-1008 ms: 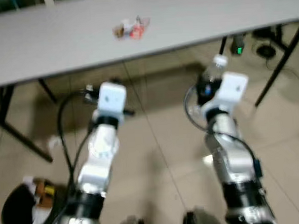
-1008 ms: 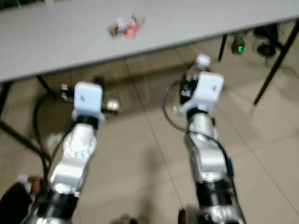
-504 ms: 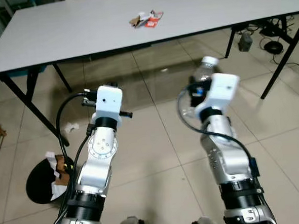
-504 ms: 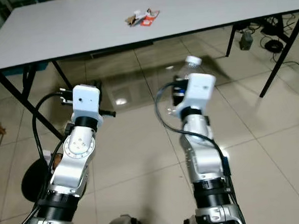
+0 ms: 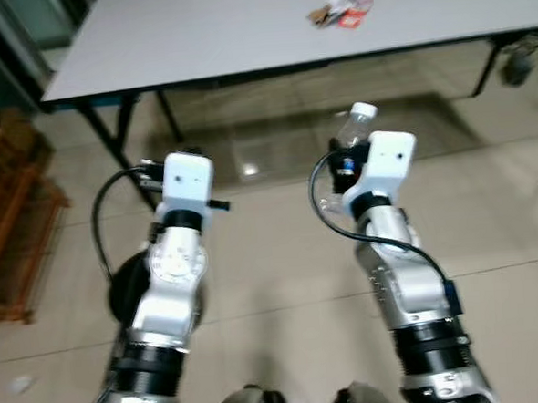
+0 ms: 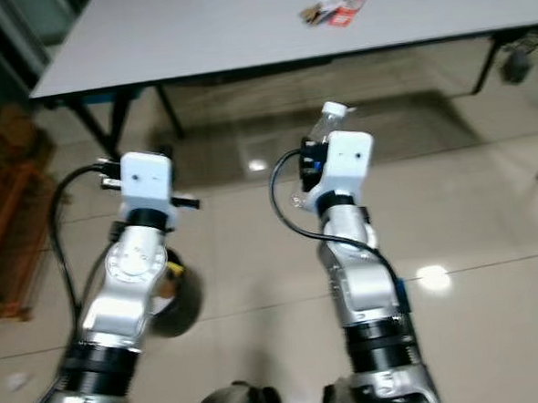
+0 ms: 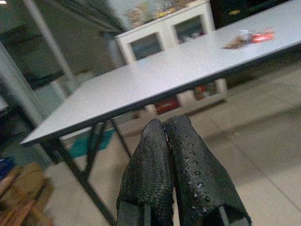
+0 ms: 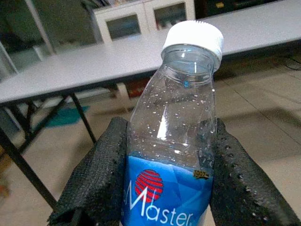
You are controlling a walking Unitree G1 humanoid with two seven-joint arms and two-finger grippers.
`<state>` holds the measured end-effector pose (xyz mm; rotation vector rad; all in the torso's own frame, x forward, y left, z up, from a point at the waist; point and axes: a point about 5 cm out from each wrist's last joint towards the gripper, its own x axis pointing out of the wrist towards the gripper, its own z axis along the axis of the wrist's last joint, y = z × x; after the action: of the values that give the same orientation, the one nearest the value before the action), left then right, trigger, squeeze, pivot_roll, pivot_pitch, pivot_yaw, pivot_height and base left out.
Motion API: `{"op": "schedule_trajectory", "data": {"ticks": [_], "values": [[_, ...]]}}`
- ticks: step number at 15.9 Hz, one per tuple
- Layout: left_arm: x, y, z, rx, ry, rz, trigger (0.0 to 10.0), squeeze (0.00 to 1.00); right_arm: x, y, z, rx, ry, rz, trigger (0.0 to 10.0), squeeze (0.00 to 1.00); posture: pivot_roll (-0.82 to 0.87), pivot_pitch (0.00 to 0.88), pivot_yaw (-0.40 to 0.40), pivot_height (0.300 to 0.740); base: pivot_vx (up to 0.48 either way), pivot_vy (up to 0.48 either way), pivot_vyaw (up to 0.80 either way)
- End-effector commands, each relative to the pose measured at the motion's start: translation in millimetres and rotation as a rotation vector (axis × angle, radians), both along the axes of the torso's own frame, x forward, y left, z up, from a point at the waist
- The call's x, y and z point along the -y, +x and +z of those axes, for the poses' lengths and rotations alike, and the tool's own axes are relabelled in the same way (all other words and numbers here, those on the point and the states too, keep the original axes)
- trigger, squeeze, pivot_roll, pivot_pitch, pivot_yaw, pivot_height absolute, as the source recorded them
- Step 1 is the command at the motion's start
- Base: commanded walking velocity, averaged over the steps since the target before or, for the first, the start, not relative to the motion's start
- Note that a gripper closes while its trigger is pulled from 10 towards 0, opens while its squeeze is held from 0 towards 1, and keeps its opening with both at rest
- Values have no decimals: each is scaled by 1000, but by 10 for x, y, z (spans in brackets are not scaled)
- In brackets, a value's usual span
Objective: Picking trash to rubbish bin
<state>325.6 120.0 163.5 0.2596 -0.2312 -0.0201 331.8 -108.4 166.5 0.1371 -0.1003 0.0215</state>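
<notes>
My right gripper point(image 8: 169, 155) is shut on a clear plastic water bottle point(image 8: 171, 117) with a white cap and a blue label. I hold it upright at about chest height, and its cap and neck point(image 5: 356, 123) rise above the right wrist. The left gripper point(image 7: 165, 129) is shut with nothing in it and is held out beside the right one. A round black rubbish bin point(image 6: 179, 298) stands on the tiled floor under the left forearm, partly hidden by it. A small heap of wrappers point(image 5: 340, 13) lies on the grey table point(image 5: 195, 32) ahead.
Black table legs point(image 5: 110, 138) stand ahead on the left. A wooden rack point(image 5: 5, 218) is at the far left. A small pale scrap point(image 5: 20, 384) lies on the floor at lower left. Cables and a table leg point(image 5: 516, 63) are at the far right.
The view has swung left and the table has slid right. The bin now sits under my left forearm instead of off to its left. Both arms keep their pose, bottle still held.
</notes>
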Motion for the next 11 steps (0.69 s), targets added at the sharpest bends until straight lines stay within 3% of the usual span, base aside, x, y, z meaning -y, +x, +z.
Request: {"op": "schedule_trajectory", "data": {"ticks": [1,11], "values": [[-37,-1,23,4,9,5,10000,0,-42,-4,27,0,0,13,10000,0,-2,136,76,720,0,480,0],[-37,-5,29,2,21,-3,10000,0,-89,-15,13,-15,-2,29,10000,0,3,118,82,720,0,480,0]]}}
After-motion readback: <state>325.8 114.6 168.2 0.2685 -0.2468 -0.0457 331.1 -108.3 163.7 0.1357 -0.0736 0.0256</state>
